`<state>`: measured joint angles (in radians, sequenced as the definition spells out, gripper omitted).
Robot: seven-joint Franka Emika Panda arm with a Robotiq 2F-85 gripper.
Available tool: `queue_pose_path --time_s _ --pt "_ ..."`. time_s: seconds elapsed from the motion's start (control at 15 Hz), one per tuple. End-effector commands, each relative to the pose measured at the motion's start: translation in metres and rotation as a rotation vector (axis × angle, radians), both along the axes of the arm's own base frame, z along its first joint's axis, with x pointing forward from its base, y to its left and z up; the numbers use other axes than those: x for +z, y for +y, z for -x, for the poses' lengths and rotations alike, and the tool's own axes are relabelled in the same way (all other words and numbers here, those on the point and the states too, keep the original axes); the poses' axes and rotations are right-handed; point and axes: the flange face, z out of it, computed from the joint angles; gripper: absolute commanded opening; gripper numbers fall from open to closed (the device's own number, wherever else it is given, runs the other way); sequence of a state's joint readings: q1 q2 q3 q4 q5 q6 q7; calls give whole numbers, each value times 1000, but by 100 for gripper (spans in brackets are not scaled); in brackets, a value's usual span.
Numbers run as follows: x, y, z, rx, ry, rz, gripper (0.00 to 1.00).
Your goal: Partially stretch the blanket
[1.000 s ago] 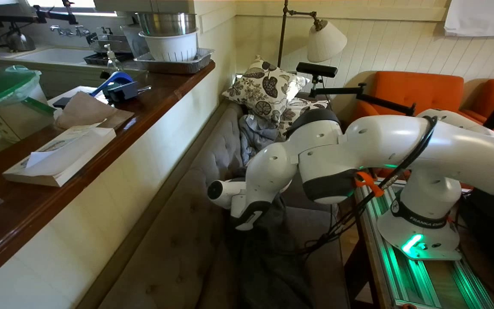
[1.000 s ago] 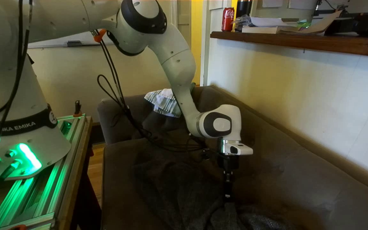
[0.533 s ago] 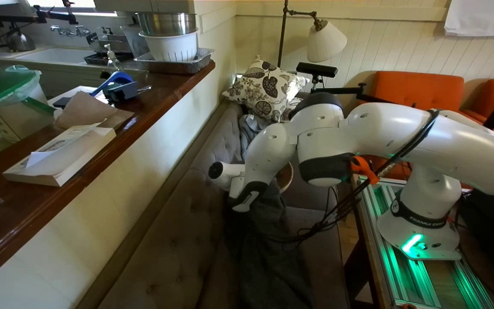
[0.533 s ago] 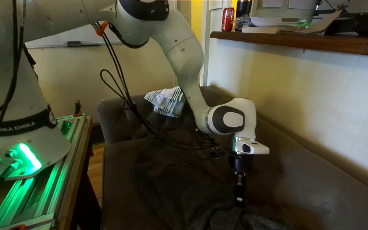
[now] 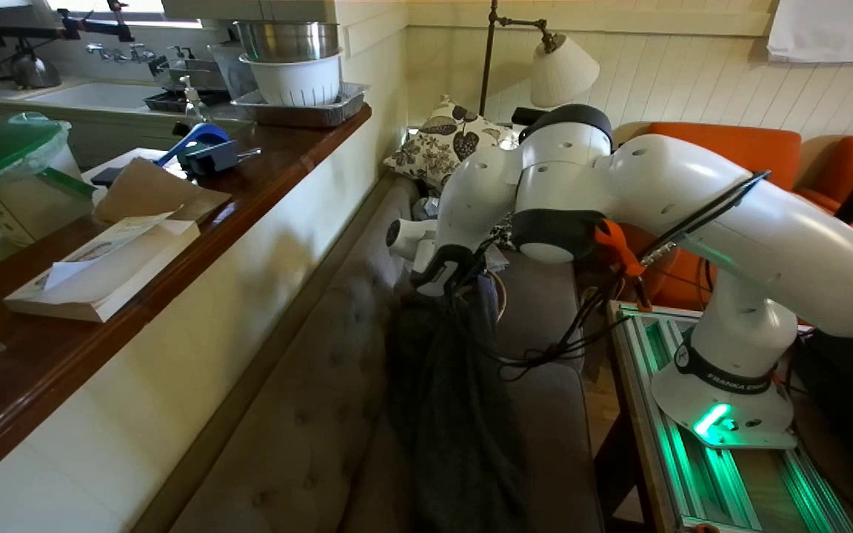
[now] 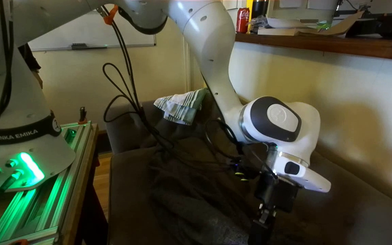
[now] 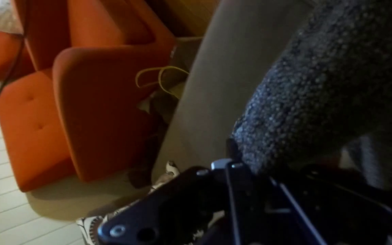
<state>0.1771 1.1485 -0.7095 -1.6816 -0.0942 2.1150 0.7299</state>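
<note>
The gripper point(image 7: 250, 165) has a bit of the fuzzy dark grey blanket point(image 7: 318, 88) pinched in its tip, and the rest hangs down onto the couch point(image 5: 556, 429) below it.

In both exterior views we see the arm point(image 5: 671, 181) arched out from its base point(image 5: 723, 392), the forearm point(image 6: 213, 47) sloping down to the wrist point(image 6: 277, 120). Below, we find the gripper point(image 7: 252, 166) pointing downward at a steep tilt, its jaws clamped together.
</note>
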Motion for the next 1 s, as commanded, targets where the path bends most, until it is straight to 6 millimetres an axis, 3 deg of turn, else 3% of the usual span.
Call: queue_pose_path --time_s 0.0,0.27,0.33,0.47,0.6,0.93 --pt "9 -22 38 -104 139 -29 2" --pt "-3 -54 78 -251 252 63 2" --pt "-5 -59 84 -291 261 88 31" --pt "-7 -56 88 -329 253 77 39" --pt "-8 -37 85 -308 243 10 53" --pt "-4 42 74 -218 238 -255 88"
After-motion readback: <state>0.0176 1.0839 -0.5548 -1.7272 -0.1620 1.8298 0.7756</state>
